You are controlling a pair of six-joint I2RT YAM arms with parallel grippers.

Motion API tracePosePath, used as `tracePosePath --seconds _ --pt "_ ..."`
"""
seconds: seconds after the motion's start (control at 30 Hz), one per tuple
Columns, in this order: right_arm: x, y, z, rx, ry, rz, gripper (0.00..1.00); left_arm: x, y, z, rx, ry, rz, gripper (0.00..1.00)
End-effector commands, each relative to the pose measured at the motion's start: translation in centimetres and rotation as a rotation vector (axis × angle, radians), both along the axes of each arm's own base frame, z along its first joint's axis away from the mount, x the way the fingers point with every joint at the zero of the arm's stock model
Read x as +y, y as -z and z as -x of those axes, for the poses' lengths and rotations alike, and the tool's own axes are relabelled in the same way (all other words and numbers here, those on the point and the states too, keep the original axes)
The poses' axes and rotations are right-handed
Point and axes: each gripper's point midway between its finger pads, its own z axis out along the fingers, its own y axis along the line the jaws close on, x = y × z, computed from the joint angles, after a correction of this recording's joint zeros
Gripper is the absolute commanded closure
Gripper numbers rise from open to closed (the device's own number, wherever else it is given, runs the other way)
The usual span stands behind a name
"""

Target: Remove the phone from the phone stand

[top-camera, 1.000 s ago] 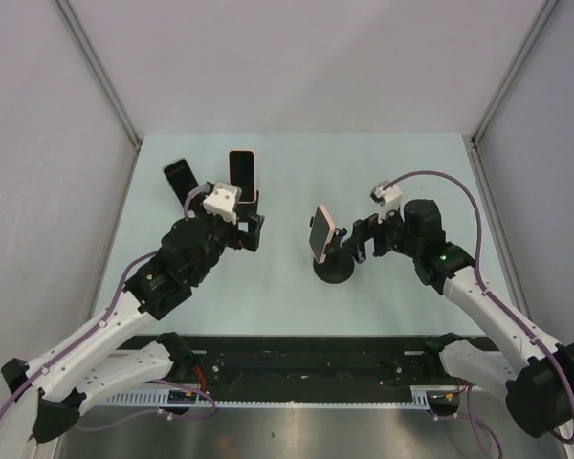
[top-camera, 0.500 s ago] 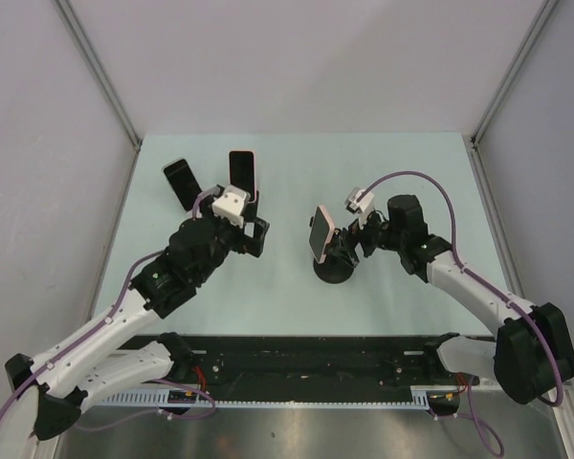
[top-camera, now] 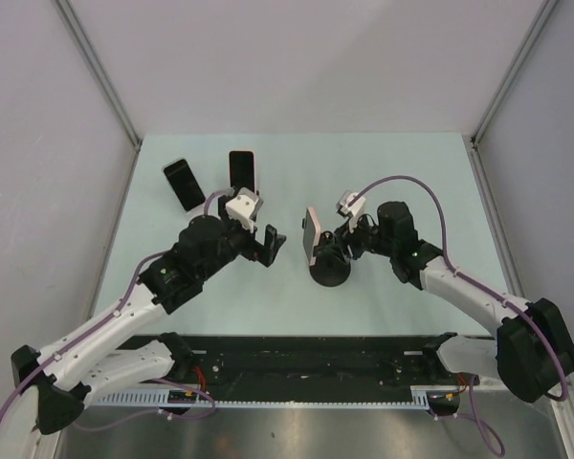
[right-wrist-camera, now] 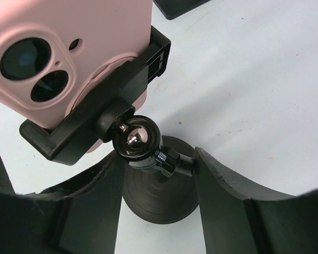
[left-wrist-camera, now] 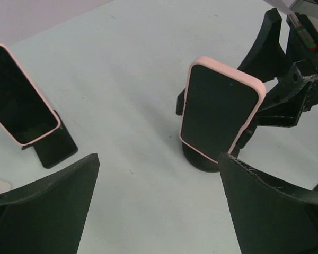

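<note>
Your left claw (top-camera: pixel 268 246) is spread wide, facing the phone (left-wrist-camera: pixel 220 114) screen. Your right claw (right-wrist-camera: pixel 158 161) straddles the stand (right-wrist-camera: pixel 159 203) neck under its ball joint; I cannot tell whether it pinches. The pink-cased phone sits clamped in the stand, mid-counter (left-wrist-camera: pixel 122 63). Farther back are a second pink phone (top-camera: pixel 242 172) and a black phone (top-camera: pixel 183 182).

We see a phone (left-wrist-camera: pixel 220 119) in a pale pink case, its screen black, on a black phone stand (top-camera: pixel 331 270) with a shiny chrome ball joint (right-wrist-camera: pixel 135 138). The surface (top-camera: pixel 430 155) is pale mint. The left arm (top-camera: pixel 105 330) and right arm (top-camera: pixel 478 292) are white and black, and a purple cable (top-camera: pixel 402 177) trails from the right one. The left tool (left-wrist-camera: pixel 158 159) and right tool (right-wrist-camera: pixel 158 159) are matte black.
</note>
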Motion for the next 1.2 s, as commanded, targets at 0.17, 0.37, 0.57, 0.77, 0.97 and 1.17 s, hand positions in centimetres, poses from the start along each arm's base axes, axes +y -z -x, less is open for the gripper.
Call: tracePosePath --seconds 0.17,0.37,0.57,0.77,0.97,1.17 --pt "0.8 -3.1 -0.3 -0.083 0.247 -0.182 0.67 -4.5 -0.9 1.1 0.138 0.129 0.135 0.00" --pt "0.2 -3.1 -0.2 -0.089 0.487 -0.232 0.67 -7.2 -2.2 1.1 0.180 0.124 0.181 0.00" --pt "-0.3 -2.8 0.3 -0.081 0.634 -0.275 0.67 -8.6 -1.9 -0.2 0.139 0.006 0.125 0.03" --pt "-0.1 -2.6 0.8 -0.084 0.661 -0.275 0.66 -8.4 -0.7 -2.4 0.135 -0.128 0.091 0.17" --pt "0.7 -2.0 1.0 -0.080 0.658 -0.271 0.65 -9.9 0.2 -3.2 0.139 -0.142 0.062 0.30" --pt "1.4 -1.5 1.3 -0.076 0.638 -0.266 0.65 -10.7 0.7 -3.9 0.131 -0.146 0.047 0.43"
